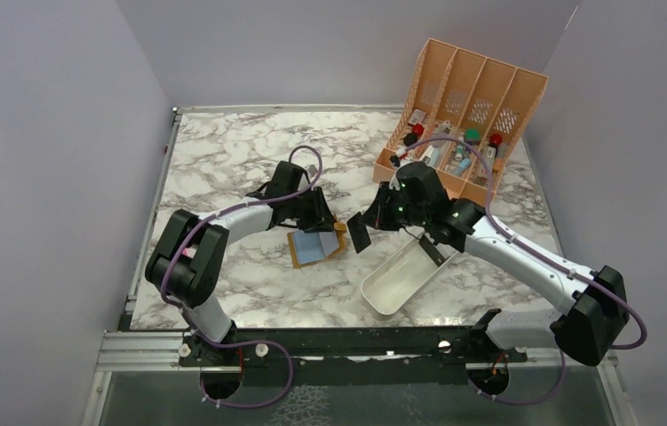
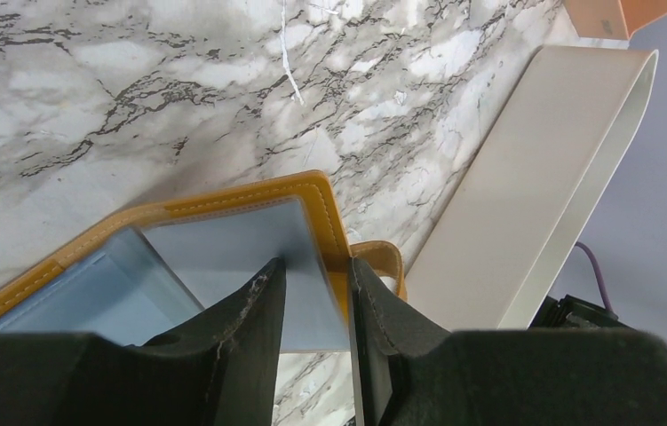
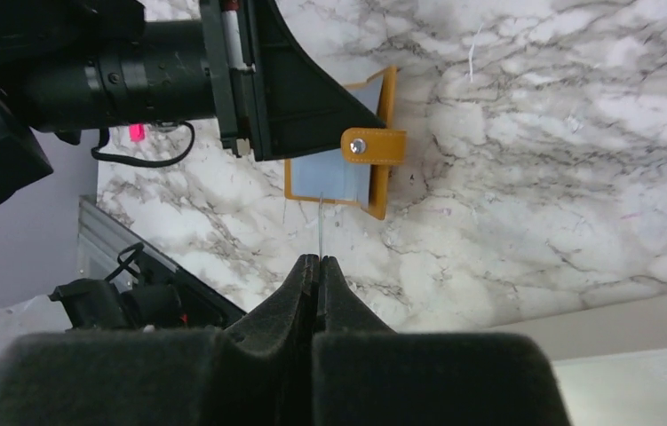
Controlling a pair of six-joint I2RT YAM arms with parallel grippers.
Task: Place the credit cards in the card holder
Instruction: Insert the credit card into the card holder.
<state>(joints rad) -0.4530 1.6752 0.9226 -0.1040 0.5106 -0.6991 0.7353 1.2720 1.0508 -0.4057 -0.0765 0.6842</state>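
The card holder point(image 1: 295, 251) lies open near the middle of the counter point(image 1: 223, 160), a little toward the near edge. Its long axis runs roughly left to right, and its snap tab point(image 3: 372, 145) is at the right-hand end. Its inner panels are pale blue-grey, and no card is seen in them.

The left claw point(image 2: 312, 266) stands partly apart astride the holder's right rim. One finger is on the panel inside and the other is outside, beside the tab. I cannot tell whether it pinches the rim or only pins it.

Just right of the holder, the right claw point(image 3: 319, 259) is clamped together on a credit card point(image 3: 321, 222). This card is edge-on to the wrist camera, with its free edge pointing at the holder's open end, close to it but apart.

The likely risks:
- The grip takes only the card's tail, so any contact could pivot the card or pull it out.
- The leading edge may butt against the mustard rim or the tab, or ride over the inner panel instead of entering a pocket.
- If the holder is only loosely held, a push would skate it across the marble.
- The two claws are close enough to knock each other.

A white tray point(image 1: 396, 280) lies nearer the right arm.
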